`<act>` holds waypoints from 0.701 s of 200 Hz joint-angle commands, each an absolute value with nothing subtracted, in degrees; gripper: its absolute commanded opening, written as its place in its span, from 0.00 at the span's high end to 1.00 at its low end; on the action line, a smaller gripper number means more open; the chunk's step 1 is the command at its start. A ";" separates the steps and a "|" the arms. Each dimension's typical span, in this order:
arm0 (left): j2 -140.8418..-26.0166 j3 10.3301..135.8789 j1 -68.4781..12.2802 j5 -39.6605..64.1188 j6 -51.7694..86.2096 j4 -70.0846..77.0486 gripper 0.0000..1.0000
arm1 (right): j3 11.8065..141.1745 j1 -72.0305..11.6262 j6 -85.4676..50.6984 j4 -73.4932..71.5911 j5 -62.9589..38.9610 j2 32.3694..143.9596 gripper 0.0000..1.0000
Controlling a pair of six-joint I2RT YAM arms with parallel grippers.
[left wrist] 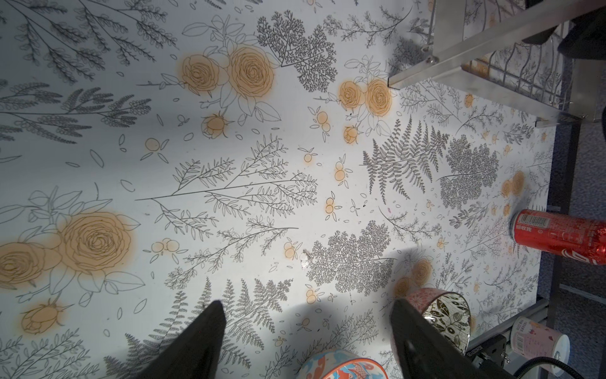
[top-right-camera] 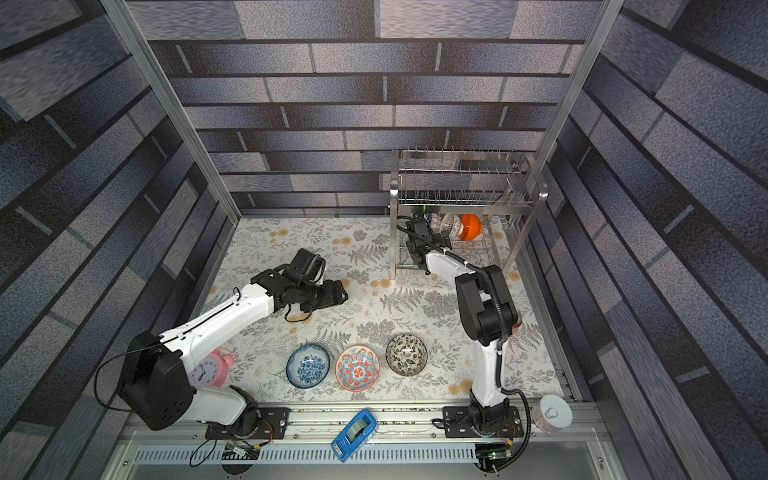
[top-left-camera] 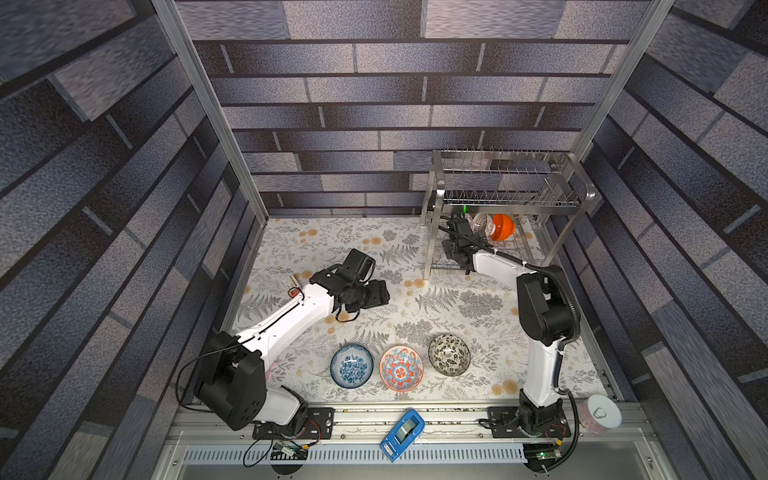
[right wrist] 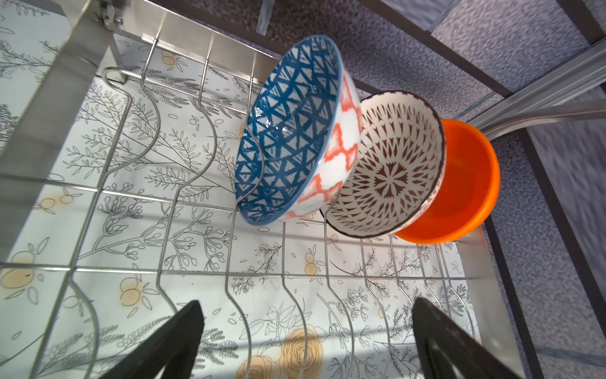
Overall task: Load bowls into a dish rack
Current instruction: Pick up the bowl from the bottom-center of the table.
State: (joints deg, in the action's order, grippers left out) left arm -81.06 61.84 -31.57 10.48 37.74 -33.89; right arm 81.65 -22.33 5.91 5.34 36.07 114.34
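The steel dish rack (top-left-camera: 515, 203) stands at the back right. Three bowls lean on edge in its lower wire slots: blue triangle-patterned (right wrist: 292, 131), white lattice (right wrist: 390, 167) and plain orange (right wrist: 465, 183). My right gripper (right wrist: 307, 302) is open inside that lower tier, a short way in front of the blue bowl and empty. On the mat near the front sit the blue-white floral bowl (top-left-camera: 351, 365), the red-and-blue medallion bowl (top-left-camera: 401, 368) and the black-and-white floral bowl (top-left-camera: 449, 354). My left gripper (left wrist: 306, 303) hovers open and empty over mid-table, behind these bowls.
A red can (left wrist: 557, 236) lies near the right arm's elbow. A pink alarm clock (top-right-camera: 214, 365) stands by the left arm's base. A blue tape dispenser (top-left-camera: 402, 434) and a white lidded tub (top-left-camera: 602, 413) rest on the front rail. A small box (top-left-camera: 293, 286) lies at the left.
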 commanded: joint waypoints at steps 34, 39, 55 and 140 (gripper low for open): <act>-77.46 59.53 -32.41 8.44 38.84 -35.42 0.17 | 77.38 -22.61 3.70 5.58 35.48 109.74 0.00; -77.27 59.35 -32.41 8.35 38.85 -35.51 0.18 | 76.97 -22.62 3.60 5.55 35.52 109.36 0.00; -76.61 58.94 -32.54 8.18 39.08 -35.51 0.18 | 75.72 -22.63 3.12 5.55 35.60 108.36 0.00; -71.50 55.83 -33.48 6.01 40.34 -36.28 0.17 | 67.07 -22.63 -1.42 6.20 34.94 100.07 0.00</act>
